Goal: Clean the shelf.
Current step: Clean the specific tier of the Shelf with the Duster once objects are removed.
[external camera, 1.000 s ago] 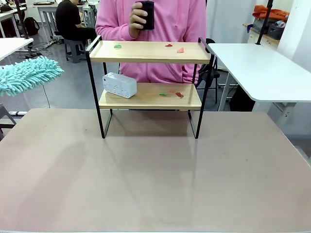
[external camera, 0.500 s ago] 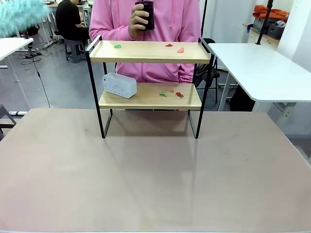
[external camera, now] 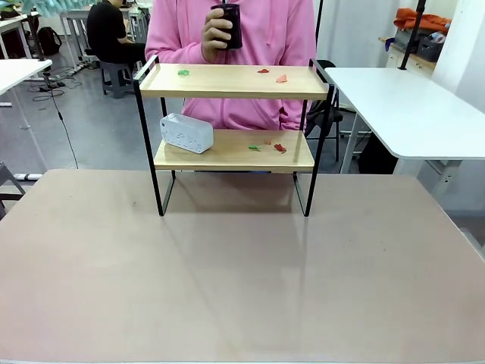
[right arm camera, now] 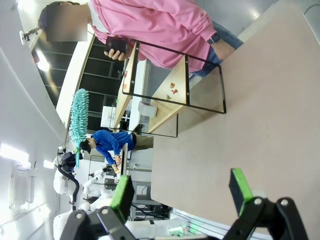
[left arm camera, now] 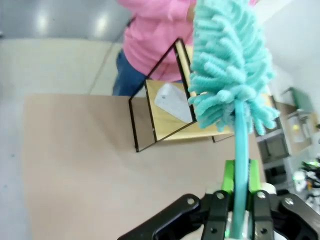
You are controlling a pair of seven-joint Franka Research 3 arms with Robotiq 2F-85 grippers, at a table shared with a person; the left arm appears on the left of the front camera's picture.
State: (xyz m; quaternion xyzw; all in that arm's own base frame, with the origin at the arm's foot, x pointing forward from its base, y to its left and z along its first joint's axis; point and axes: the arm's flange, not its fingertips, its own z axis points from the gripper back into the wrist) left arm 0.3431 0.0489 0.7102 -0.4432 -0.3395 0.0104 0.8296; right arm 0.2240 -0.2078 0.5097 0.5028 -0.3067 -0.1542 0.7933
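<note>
Moved: duster [left arm camera: 230,65] has climbed in the front view, from mid height at the left edge a second ago to a teal sliver in the top left corner; everything else sits as it did.
Left pincer [left arm camera: 241,177]: clamped on the duster's thin teal handle, one green pad on each side, with the fluffy head out ahead of it and overlapping the shelf in the wrist view.
Right pincer [right arm camera: 181,190]: jaws standing wide apart with nothing between them, hanging over the surface.
Shelf [external camera: 235,81]: upright at the far middle of the surface, its black legs on the top and the person just behind it.
Top board: one green scrap [external camera: 183,72] near the left end, a red scrap [external camera: 263,70] and an orange-pink scrap [external camera: 281,77] towards the right.
Lower board: white box [external camera: 186,133] at the left end, with small green and red scraps [external camera: 277,147] right of the middle.
Surface [external camera: 242,280]: pale brownish-beige and matt, with a faint reflection of the shelf's legs running towards the camera.
Person: pink top; one hand [external camera: 216,29] holds a dark object [external camera: 230,23] at chest height above the top board.
Room: grey floor, a white table [external camera: 409,106] to the right and another [external camera: 19,70] at the left edge, a seated person in black [external camera: 110,30] at the back left, a cable trailing over the floor, and an orange bundle [external camera: 420,19] at the far right.
</note>
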